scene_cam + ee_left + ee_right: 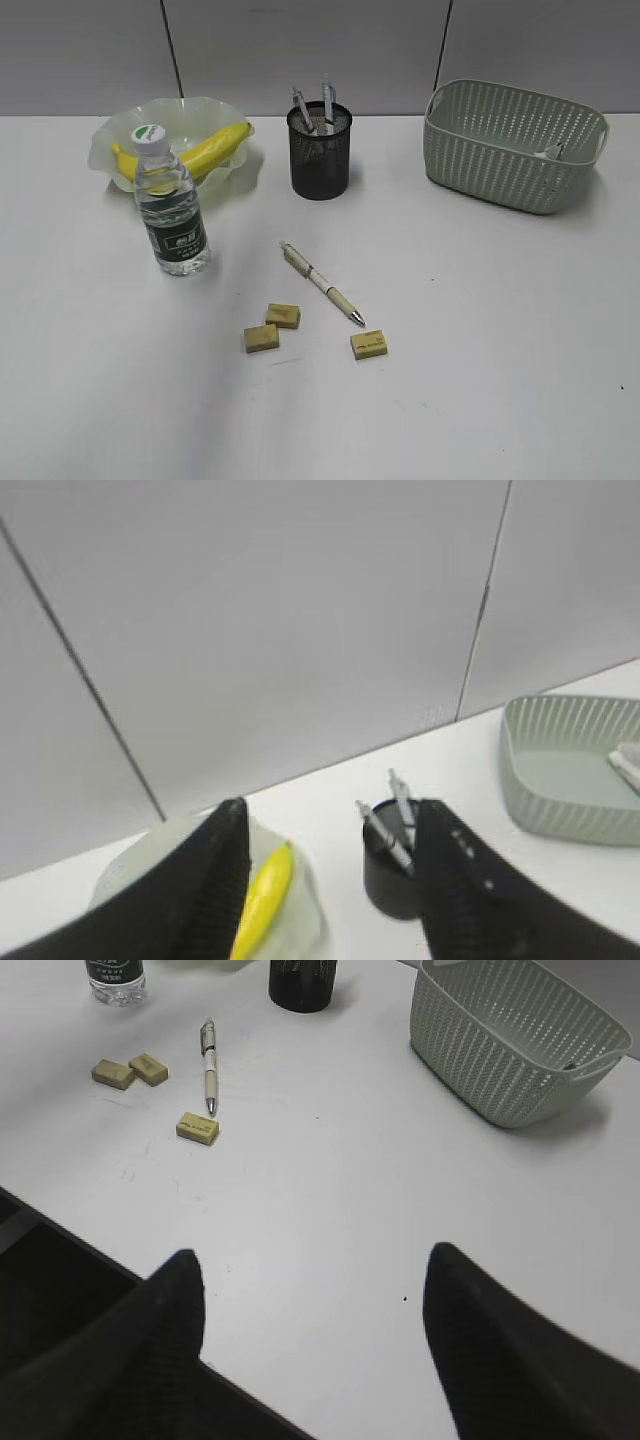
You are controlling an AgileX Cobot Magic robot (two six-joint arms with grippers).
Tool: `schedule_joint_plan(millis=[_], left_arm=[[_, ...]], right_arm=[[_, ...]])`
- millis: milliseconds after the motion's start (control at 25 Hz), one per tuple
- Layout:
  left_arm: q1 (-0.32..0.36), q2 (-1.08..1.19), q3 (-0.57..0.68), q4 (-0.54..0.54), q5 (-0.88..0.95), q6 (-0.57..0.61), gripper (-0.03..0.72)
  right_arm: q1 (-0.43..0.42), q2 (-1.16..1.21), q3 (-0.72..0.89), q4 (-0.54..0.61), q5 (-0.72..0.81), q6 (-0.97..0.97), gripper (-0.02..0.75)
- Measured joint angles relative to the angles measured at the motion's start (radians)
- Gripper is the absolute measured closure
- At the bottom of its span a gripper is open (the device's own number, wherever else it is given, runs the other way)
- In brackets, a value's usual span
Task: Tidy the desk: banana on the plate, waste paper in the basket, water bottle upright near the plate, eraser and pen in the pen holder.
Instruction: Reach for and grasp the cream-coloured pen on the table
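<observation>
Both grippers, left (330, 880) and right (315, 1340), hold fingers apart, empty; 3 erasers (283, 316) and pen (322, 282) lie on the surface (480, 350).

This looks like a lab or office test bench: a plain white desk (480, 380) stands against grey wall panels (300, 50) split by dark seams, and desk items such as a black mesh pen holder (320, 155) are laid out tidily.
</observation>
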Motion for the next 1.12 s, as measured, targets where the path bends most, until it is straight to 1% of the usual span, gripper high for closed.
schedule_joint_plan(millis=[160,320,440,560,640,800,960,1120], left_arm=[[0.000,-0.097,0.000,0.012,0.199,0.054,0.289],[0.000,-0.178,0.000,0.014,0.402,0.078,0.289],[0.000,-0.232,0.021,0.014,0.530,0.082,0.289],[0.000,-0.294,0.083,0.003,0.582,0.098,0.289],[0.000,-0.351,0.148,-0.015,0.587,0.108,0.289],[0.000,-0.521,0.335,-0.042,0.589,0.114,0.289],[0.000,-0.759,0.587,-0.068,0.567,0.116,0.289],[0.000,-0.991,0.861,-0.102,0.491,0.116,0.289]], right_arm=[[0.000,0.019,0.000,0.000,-0.001,-0.004,0.196],[0.000,0.131,-0.008,0.000,-0.028,-0.018,0.196],[0.000,0.235,-0.018,0.003,-0.104,-0.032,0.196],[0.000,0.344,-0.021,0.017,-0.216,-0.042,0.196],[0.000,0.422,-0.022,0.017,-0.295,-0.047,0.196],[0.000,0.578,-0.060,0.017,-0.394,-0.055,0.196],[0.000,0.712,-0.125,0.017,-0.421,-0.056,0.196],[0.000,0.765,-0.150,0.017,-0.434,-0.057,0.196]])
